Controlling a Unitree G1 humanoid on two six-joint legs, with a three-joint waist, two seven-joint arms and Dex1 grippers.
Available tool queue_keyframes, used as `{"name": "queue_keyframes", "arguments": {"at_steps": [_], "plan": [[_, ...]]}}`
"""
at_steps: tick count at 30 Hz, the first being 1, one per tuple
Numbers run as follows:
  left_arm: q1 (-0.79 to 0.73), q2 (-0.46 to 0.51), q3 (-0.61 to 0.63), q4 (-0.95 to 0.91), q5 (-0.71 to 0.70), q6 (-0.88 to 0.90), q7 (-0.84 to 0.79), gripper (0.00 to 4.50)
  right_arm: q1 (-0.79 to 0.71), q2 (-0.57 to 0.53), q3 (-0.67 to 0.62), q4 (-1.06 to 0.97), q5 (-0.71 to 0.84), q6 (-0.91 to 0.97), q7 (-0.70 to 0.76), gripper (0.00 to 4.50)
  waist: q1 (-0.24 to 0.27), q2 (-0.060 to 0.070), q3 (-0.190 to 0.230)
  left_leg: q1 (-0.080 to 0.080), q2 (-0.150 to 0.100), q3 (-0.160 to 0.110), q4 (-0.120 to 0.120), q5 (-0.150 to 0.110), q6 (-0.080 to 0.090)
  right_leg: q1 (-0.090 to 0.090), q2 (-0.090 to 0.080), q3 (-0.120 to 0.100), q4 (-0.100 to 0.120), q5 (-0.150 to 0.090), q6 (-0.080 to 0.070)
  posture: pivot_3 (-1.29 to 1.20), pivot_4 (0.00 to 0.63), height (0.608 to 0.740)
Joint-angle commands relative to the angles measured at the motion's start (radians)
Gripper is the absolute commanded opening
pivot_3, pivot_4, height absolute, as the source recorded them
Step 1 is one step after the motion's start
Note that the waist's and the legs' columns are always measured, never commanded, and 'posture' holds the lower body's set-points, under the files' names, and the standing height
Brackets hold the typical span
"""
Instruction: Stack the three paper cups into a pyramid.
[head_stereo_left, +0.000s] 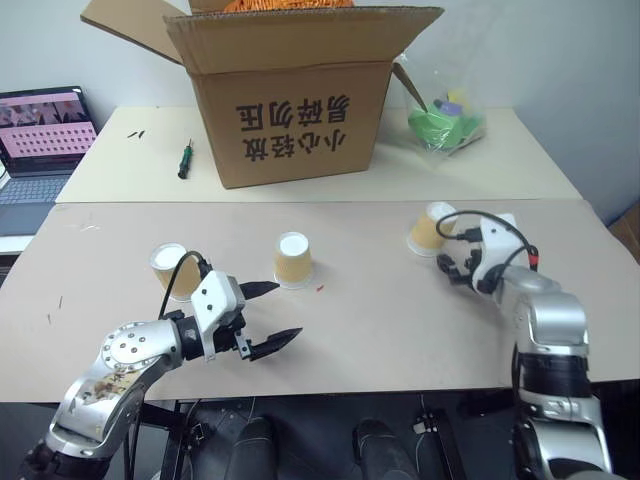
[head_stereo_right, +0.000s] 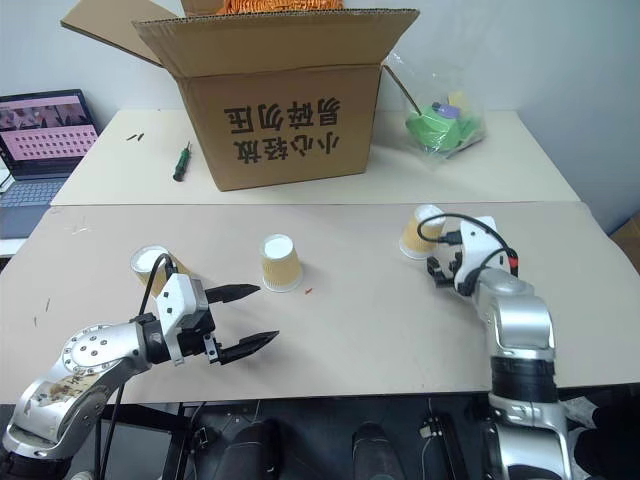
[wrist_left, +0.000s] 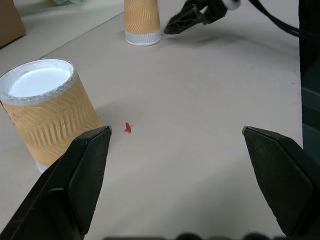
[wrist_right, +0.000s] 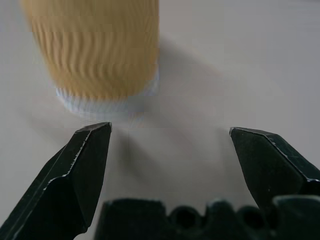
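A laptop (head_stereo_left: 40, 140) sits at the far left edge. On the counter (head_stereo_left: 380, 320), the three paper cups stand upside down in a loose row, well apart, none stacked. The left cup (head_stereo_left: 172, 268) stands just behind the left hand (head_stereo_left: 272, 317), whose fingers are spread wide and hold nothing. The middle cup (head_stereo_left: 293, 259) stands just beyond that hand, a small red speck (head_stereo_left: 319, 289) near it. Farther back lie a screwdriver (head_stereo_left: 184, 158) and a cardboard box (head_stereo_left: 290, 95). The right cup (head_stereo_left: 430, 231) stands close before the right hand (head_stereo_right: 440, 268), spread wide and empty. A plastic bag (head_stereo_left: 447, 120) lies far right.
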Motion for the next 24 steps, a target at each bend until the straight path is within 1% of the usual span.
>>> {"name": "queue_keyframes", "arguments": {"at_steps": [1,5,9,15,21,24], "plan": [[-0.006,0.002,0.008,-0.002,0.009,-0.005,-0.005,4.50,-0.057,0.003,-0.073,0.003,0.044,-0.026,-0.009,4.44,0.005,0.000,0.000,0.000,0.000,0.000,0.000,0.000,0.000,0.000,0.000,0.000,0.000,0.000,0.000,0.00,0.150,0.700],[-0.013,0.001,0.013,-0.004,0.008,0.002,0.002,4.50,-0.074,-0.026,-0.068,0.010,0.094,-0.006,0.057,4.44,0.009,0.000,0.000,-0.001,0.000,0.000,-0.001,-0.001,0.001,0.000,-0.001,-0.002,-0.001,-0.001,0.000,0.00,0.150,0.700],[-0.018,-0.001,0.015,-0.002,0.009,0.008,0.010,4.50,-0.093,-0.065,-0.031,0.038,0.104,-0.033,0.113,4.44,0.008,0.000,0.000,-0.001,0.000,0.000,-0.001,-0.001,0.001,0.000,-0.001,-0.002,-0.001,-0.001,0.000,0.00,0.150,0.700],[-0.020,-0.008,0.016,-0.007,0.011,0.018,0.028,4.50,-0.198,-0.048,-0.006,0.228,0.065,-0.166,0.086,4.44,-0.005,0.000,0.000,-0.001,0.000,0.000,-0.001,-0.001,0.001,0.000,0.000,-0.001,-0.001,-0.001,0.000,0.00,0.150,0.700],[-0.012,-0.008,0.022,-0.018,0.010,0.027,0.042,4.50,-0.272,-0.026,0.005,0.373,0.064,-0.259,0.078,4.44,0.001,0.000,0.000,-0.001,0.000,0.000,-0.002,-0.001,0.001,0.000,0.000,-0.001,-0.001,-0.001,0.000,0.00,0.150,0.700],[0.000,-0.005,0.031,-0.029,0.008,0.029,0.048,4.50,-0.347,-0.008,0.008,0.488,0.056,-0.330,0.066,4.44,0.001,0.000,0.000,-0.001,0.000,0.000,-0.002,-0.001,0.001,0.000,0.000,-0.001,-0.001,-0.001,-0.001,0.00,0.150,0.700]]}}
